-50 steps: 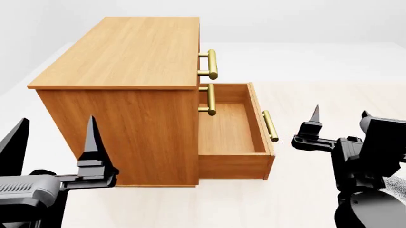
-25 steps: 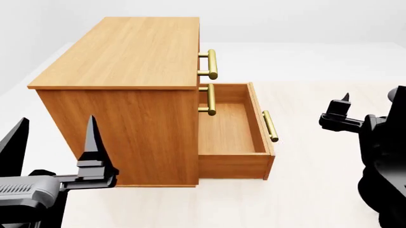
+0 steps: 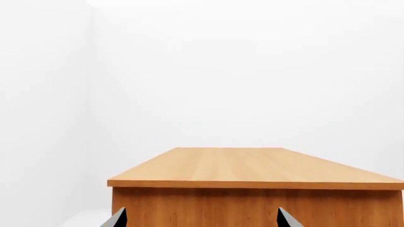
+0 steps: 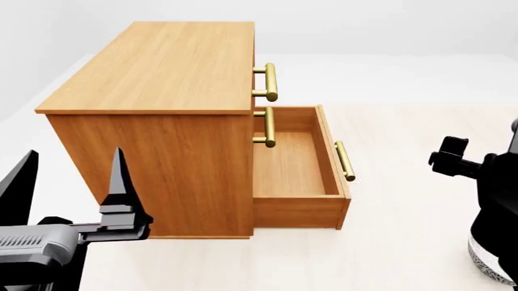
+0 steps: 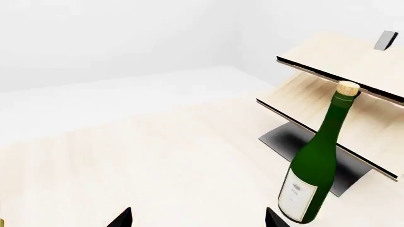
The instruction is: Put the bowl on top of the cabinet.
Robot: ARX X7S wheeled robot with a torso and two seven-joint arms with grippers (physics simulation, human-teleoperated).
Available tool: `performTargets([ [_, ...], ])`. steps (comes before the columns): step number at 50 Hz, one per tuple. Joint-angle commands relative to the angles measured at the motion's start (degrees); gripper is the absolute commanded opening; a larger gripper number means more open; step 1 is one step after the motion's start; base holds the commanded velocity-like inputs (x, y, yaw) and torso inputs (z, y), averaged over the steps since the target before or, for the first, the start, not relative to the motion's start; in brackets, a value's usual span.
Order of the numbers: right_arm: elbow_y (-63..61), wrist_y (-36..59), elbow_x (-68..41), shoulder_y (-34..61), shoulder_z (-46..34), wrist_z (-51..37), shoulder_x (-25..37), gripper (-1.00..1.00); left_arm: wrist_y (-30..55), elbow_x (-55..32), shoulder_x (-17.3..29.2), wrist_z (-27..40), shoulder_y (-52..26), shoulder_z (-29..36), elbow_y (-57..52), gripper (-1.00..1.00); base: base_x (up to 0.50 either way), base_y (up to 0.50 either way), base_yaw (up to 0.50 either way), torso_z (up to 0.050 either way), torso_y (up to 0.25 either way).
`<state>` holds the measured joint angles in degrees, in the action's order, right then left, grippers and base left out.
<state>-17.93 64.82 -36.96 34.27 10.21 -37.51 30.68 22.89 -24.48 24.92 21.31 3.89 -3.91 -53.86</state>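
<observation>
The left gripper (image 4: 69,182) hangs low at the left, jaws spread wide and empty, just in front of the cabinet (image 4: 154,73). The cabinet's flat top is bare, and its lowest drawer (image 4: 295,163) stands pulled out. At the right edge only part of the right gripper (image 5: 196,218) shows; its jaws appear parted and empty. Beyond it stand a green bottle (image 5: 315,165) and a pale shelf rack (image 5: 353,80). A patterned rim at the lower right corner may be the bowl (image 4: 489,267).
</observation>
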Motion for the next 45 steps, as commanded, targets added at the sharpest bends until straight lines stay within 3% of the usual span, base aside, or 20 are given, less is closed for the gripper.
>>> performTargets([
  [1, 3.5, 2.8, -0.1, 0.6, 1.2, -1.7, -0.2, 1.00, -0.6, 0.1, 0.3, 0.2, 0.1, 0.4, 0.3, 1.00, 0.00, 0.00, 0.00, 0.000, 0.000],
  [45, 10.0, 12.5, -3.7, 4.3, 3.3, -5.8, -4.2, 1.00, -0.9, -1.0, 1.8, 1.8, -0.1, 1.1, 0.1, 1.00, 0.00, 0.00, 0.00, 0.000, 0.000],
])
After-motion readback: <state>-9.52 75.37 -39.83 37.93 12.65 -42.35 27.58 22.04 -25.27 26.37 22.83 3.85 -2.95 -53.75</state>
